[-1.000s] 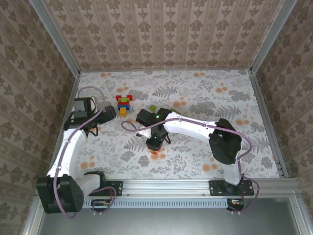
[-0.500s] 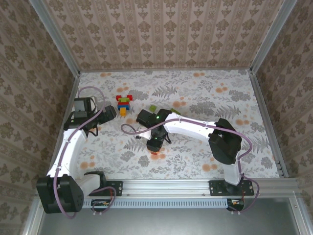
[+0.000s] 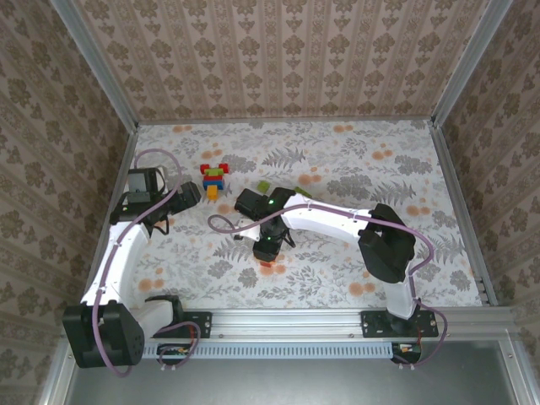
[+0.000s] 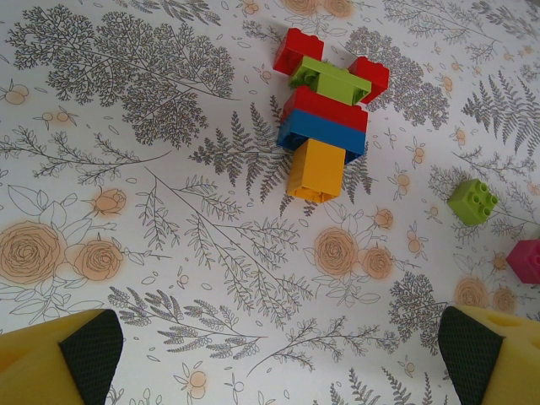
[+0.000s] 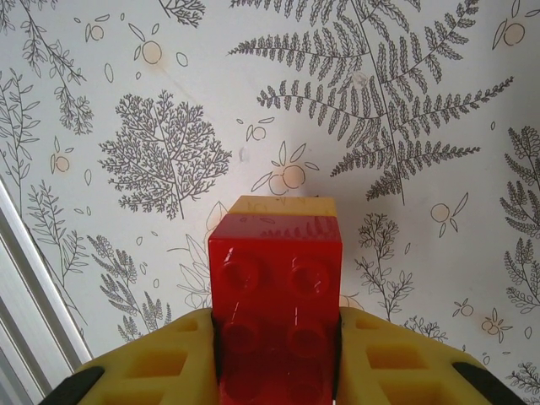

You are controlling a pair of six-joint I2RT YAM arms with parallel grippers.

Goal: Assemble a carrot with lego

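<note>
A lego stack (image 4: 325, 110) lies flat on the floral table: two red bricks and a light green one at the top, then red, blue and orange. In the top view that stack (image 3: 214, 180) is just right of my left gripper (image 3: 181, 196). My left gripper (image 4: 278, 371) is open and empty, below the stack. A loose green brick (image 4: 472, 201) and a magenta brick (image 4: 525, 260) lie to the right. My right gripper (image 5: 277, 354) is shut on a red brick (image 5: 277, 287), which has an orange brick (image 5: 283, 205) under its far end. That gripper (image 3: 268, 249) hangs low over the table's middle.
The loose green brick (image 3: 263, 186) lies just behind the right wrist. Patterned walls enclose the table on three sides. A metal rail (image 3: 337, 319) runs along the near edge, and a pale strip of it (image 5: 34, 287) shows at the left of the right wrist view.
The right wrist has shifted very slightly with the red brick still gripped. The left arm has not moved.
</note>
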